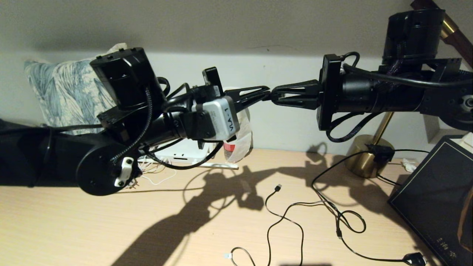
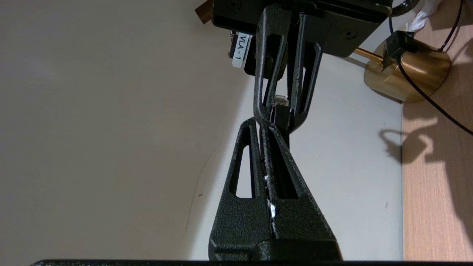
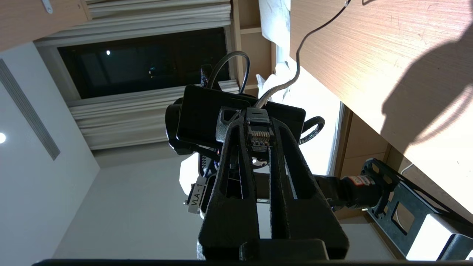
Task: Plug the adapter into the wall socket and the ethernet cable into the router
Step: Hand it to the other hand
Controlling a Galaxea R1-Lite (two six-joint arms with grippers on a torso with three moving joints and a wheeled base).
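left hand [image 1: 266,94]: clamped on ethernet cable [image 3: 260,136] | right hand [image 1: 276,96]: also clamped on its clear connector | hands tip to tip above tabletop [image 1: 111,221]

router [image 1: 184,155]: mostly hidden behind the left arm; only a strip of its white front edge shows on the bench [image 1: 111,221].
ethernet cable [image 3: 260,136]: the clear connector shows between the right gripper [image 1: 275,96] fingers; the cord behind it runs out of sight, and its route cannot be traced.
left gripper [image 1: 266,94]: its tips overlap the right gripper's; what they touch is too crowded to tell.
lamp [image 1: 364,157]: base, lower stem and part of the top show, the rest behind the right arm.
dark box [image 1: 436,199]: cut off by the right edge.
pillow [image 1: 63,92]: partly covered by the left arm.
black plug [image 1: 414,258]: too small to make out.
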